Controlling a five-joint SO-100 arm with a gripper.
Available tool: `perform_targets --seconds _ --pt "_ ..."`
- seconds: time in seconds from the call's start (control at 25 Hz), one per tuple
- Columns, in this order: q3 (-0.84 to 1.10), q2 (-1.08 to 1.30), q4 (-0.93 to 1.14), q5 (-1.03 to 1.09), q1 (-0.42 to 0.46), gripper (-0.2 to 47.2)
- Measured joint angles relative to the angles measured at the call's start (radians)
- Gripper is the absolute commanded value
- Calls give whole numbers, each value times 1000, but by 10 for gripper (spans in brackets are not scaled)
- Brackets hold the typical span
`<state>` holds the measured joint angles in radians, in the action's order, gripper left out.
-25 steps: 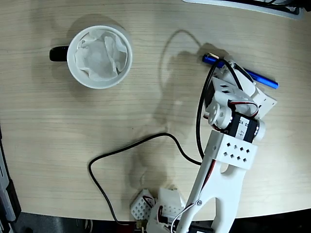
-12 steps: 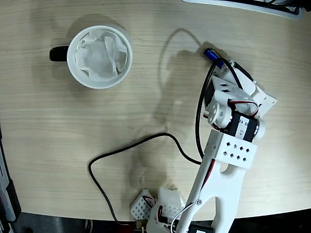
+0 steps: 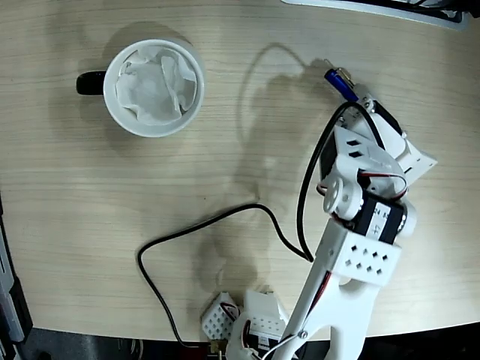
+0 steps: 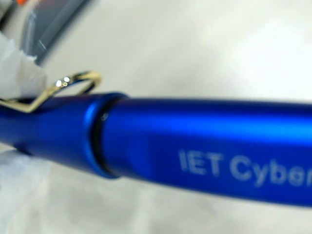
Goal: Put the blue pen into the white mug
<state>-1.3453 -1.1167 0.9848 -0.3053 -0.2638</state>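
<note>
The white mug (image 3: 110,81) stands at the upper left of the fixed view, with a black handle (image 3: 90,82) on its left and crumpled white paper (image 3: 154,86) inside. Far to its right, my gripper (image 3: 365,100) is shut on the blue pen (image 3: 341,82). Only the pen's upper-left end sticks out past the white wrist; the rest is hidden under the arm. In the wrist view the blue pen (image 4: 195,146) fills the frame, with a gold clip (image 4: 73,83) at the left and blurred white fingers (image 4: 12,68) pressed against it there.
A black cable (image 3: 202,223) loops across the wooden table from the arm toward the bottom edge. The arm's base (image 3: 255,322) sits at the bottom middle. A grey device edge (image 3: 375,7) lies along the top right. A dark strip borders the table's left edge.
The pen lay flat with its right half showing beyond the gripper. Now it has swung and risen with the gripper, and only its clip end shows. The wrist has shifted slightly right.
</note>
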Motion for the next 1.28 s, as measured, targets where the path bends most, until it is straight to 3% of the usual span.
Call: perform_targets --seconds 0.32,0.8,1.28 --pt "0 -160 0 -94 63 0" --pt "-8 -430 -11 -451 331 0" --pt "-531 -807 -466 -529 667 0"
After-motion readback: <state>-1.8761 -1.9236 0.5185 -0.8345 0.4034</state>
